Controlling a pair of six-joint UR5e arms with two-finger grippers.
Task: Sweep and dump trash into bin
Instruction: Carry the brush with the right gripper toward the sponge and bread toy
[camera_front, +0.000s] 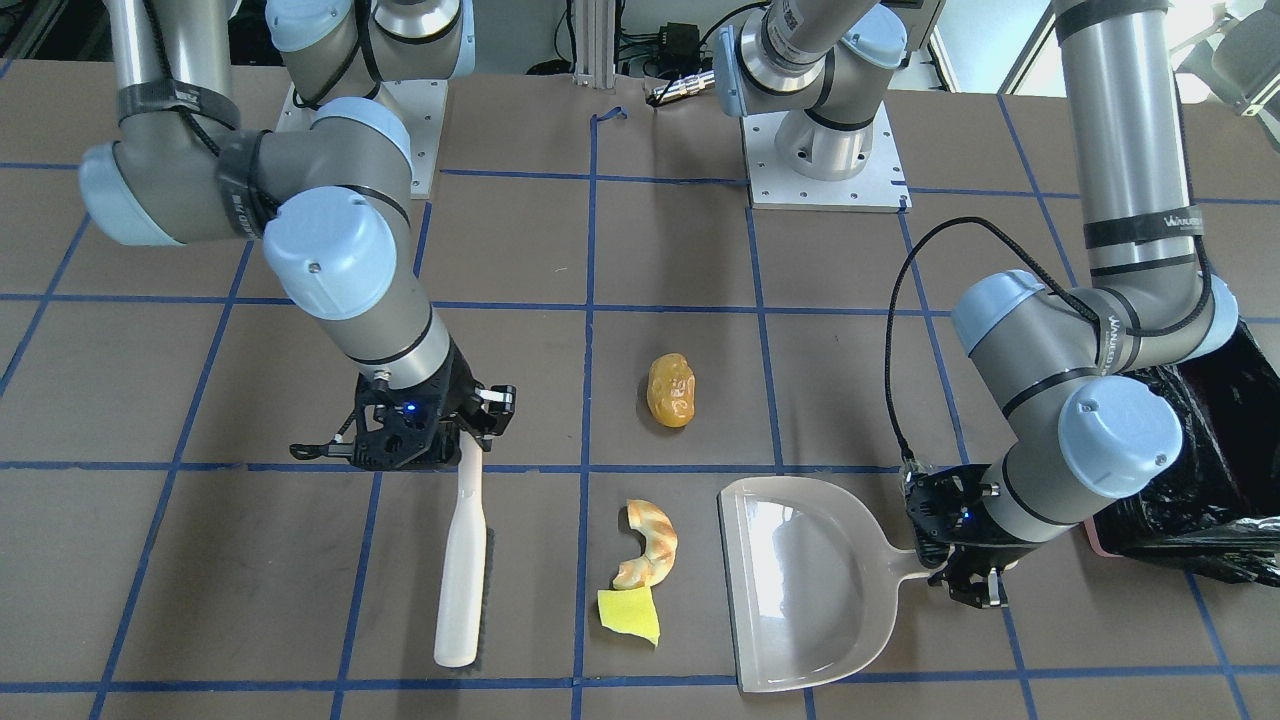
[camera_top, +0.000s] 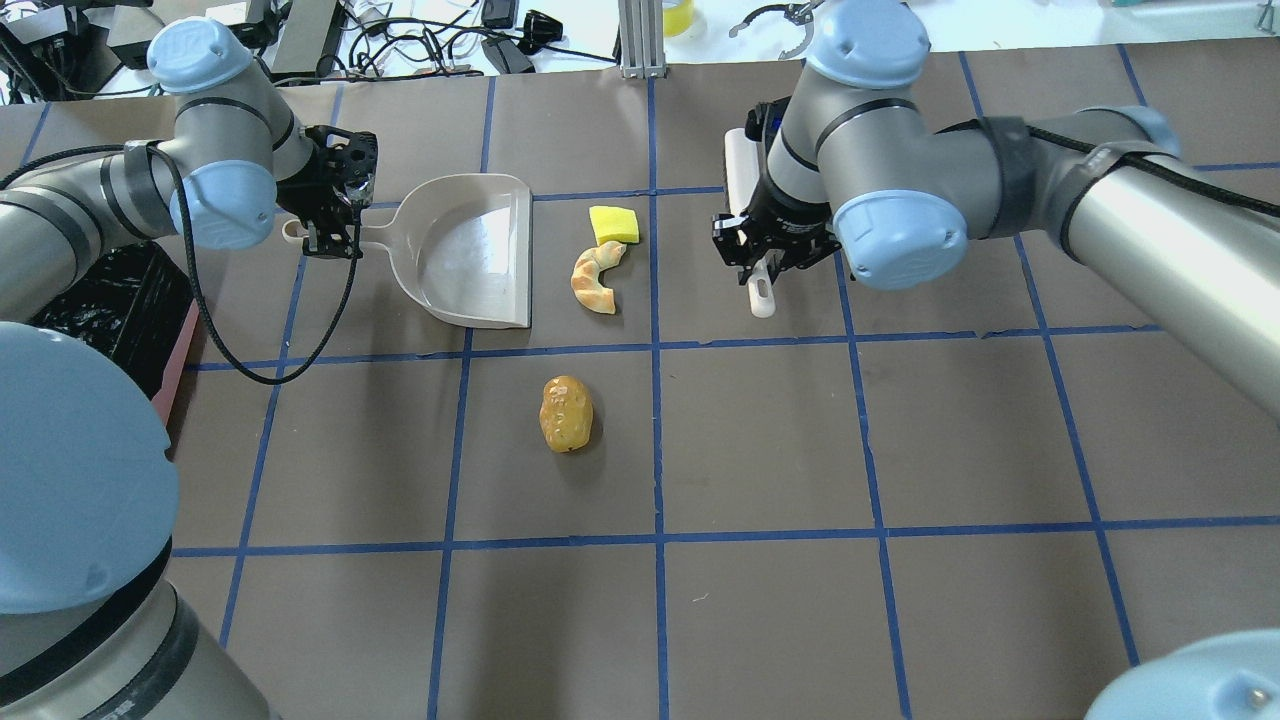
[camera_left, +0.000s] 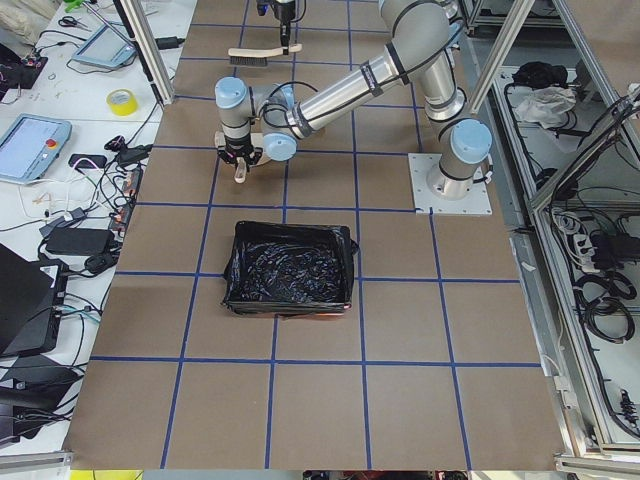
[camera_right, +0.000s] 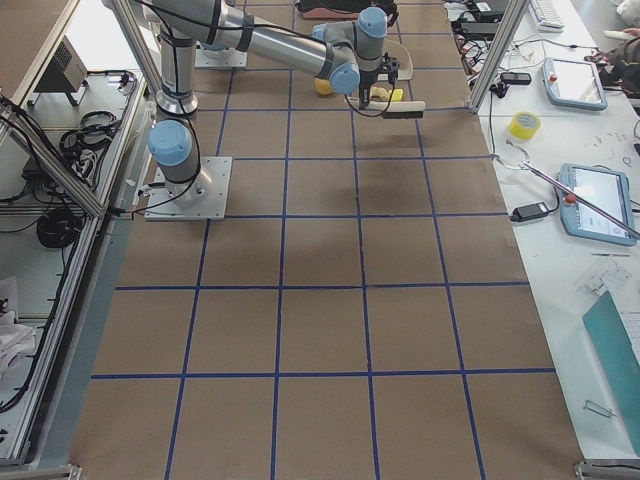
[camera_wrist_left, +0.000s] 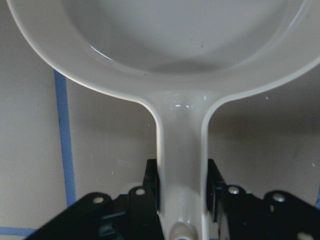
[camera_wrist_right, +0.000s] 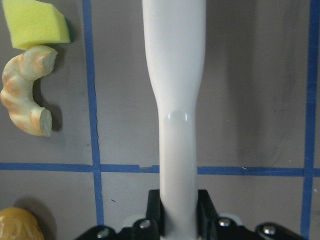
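The trash lies mid-table: a golden-brown potato piece (camera_front: 671, 390) (camera_top: 566, 413), a tan-and-white croissant piece (camera_front: 650, 545) (camera_top: 597, 280) and a yellow-green scrap (camera_front: 628, 613) (camera_top: 613, 223). My left gripper (camera_top: 335, 235) (camera_wrist_left: 181, 190) is shut on the handle of the beige dustpan (camera_front: 800, 580) (camera_top: 470, 250), whose open mouth faces the croissant and the scrap. My right gripper (camera_front: 465, 440) (camera_wrist_right: 179, 210) is shut on the handle of the beige brush (camera_front: 462, 570) (camera_wrist_right: 175, 100), on the trash's other side. The black-lined pink bin (camera_front: 1200, 450) (camera_left: 290, 265) stands beyond the left arm.
Blue tape lines grid the brown table (camera_top: 760, 440). The two arm bases (camera_front: 825, 150) stand at the robot's side of the table. Screens, cables and a yellow tape roll (camera_left: 121, 101) lie on the white bench off the table's far edge.
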